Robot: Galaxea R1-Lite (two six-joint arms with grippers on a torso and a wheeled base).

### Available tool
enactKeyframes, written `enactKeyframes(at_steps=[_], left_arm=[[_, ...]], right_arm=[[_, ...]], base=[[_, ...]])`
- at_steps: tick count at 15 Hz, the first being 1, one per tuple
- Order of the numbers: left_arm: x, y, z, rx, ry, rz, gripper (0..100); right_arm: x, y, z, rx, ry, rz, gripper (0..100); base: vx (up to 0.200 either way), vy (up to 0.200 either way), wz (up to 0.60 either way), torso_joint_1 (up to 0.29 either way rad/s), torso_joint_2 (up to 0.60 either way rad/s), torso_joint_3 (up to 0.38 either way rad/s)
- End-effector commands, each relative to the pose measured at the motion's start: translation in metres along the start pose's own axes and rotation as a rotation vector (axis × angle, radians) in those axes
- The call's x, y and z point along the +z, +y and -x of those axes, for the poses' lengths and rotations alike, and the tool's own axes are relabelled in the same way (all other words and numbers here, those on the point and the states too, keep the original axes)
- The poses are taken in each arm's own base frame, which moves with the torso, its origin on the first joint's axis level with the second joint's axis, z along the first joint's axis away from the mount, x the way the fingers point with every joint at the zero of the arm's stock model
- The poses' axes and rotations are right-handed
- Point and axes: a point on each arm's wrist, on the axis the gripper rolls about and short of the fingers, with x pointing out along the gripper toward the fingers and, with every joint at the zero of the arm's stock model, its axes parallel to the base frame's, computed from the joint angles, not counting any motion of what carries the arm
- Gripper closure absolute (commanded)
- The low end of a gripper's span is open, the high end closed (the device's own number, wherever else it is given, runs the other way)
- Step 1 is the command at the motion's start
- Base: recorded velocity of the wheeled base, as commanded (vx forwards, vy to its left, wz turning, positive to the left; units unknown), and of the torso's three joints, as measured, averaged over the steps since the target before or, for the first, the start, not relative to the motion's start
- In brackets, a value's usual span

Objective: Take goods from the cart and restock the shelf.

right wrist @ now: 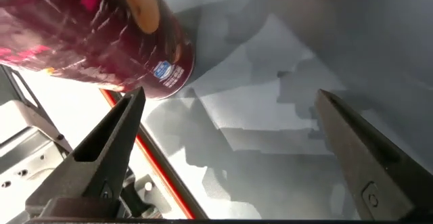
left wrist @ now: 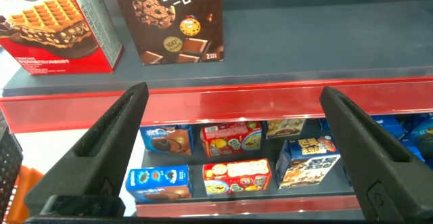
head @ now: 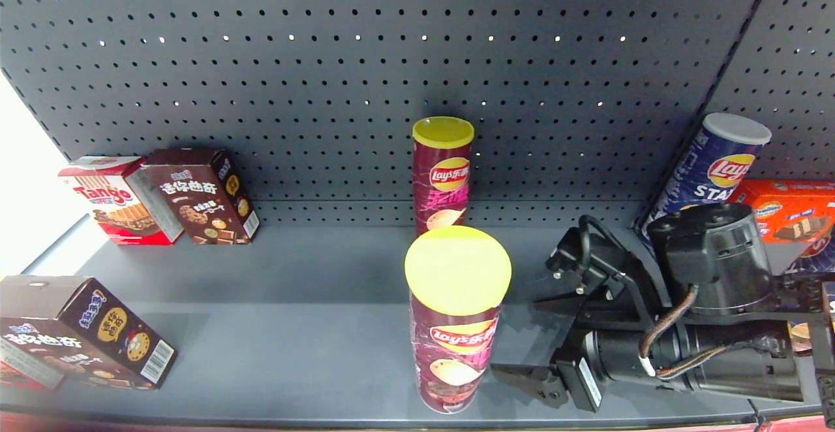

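Grey matte sheet-metal shelf (head: pixel 313 301) with a perforated pegboard back (head: pixel 326 60). Two cylindrical maroon chip cans with flat yellow lids stand upright mid-shelf: front can (head: pixel 455 334) near the edge, rear can (head: pixel 443 174) against the back. Right gripper (head: pixel 531 340) is just right of the front can, fingers spread, nothing held, no contact visible. Blue can (head: pixel 711 161) leans tilted behind that arm, orange carton (head: pixel 792 213) beside it. Cardboard cookie boxes (head: pixel 202 194) far left. Left gripper (left wrist: pixel 233 92) is spread, empty, facing a glossy red edge strip (left wrist: pixel 270 105).

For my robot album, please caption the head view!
Open right pincer beside the front chip can on the shelf.
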Motion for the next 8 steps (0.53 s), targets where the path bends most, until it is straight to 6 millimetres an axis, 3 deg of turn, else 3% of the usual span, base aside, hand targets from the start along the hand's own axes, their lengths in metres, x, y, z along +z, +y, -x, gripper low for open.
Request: enactKeyframes(at_steps=[1, 4, 7, 8], left_arm=[[0.0, 0.0, 0.0, -0.001, 0.001, 0.0, 0], [0.0, 0.0, 0.0, -0.001, 0.001, -0.001, 0], [0.0, 0.0, 0.0, -0.002, 0.003, -0.001, 0], [0.0, 0.0, 0.0, -0.002, 0.003, -0.001, 0]], right_arm=[[0.01, -0.004, 0.03, -0.033, -0.094, -0.004, 0], [-0.003, -0.003, 0.077, -0.085, -0.182, -0.011, 0], [-0.045, 0.004, 0.123, -0.125, -0.236, -0.019, 0], [-0.045, 0.004, 0.123, -0.125, -0.236, -0.019, 0]], base=[[0.0, 0.0, 0.0, 0.0, 0.0, 0.0], [0.0, 0.0, 0.0, 0.0, 0.0, 0.0], [0.0, 0.0, 0.0, 0.0, 0.0, 0.0], [0.0, 0.0, 0.0, 0.0, 0.0, 0.0]])
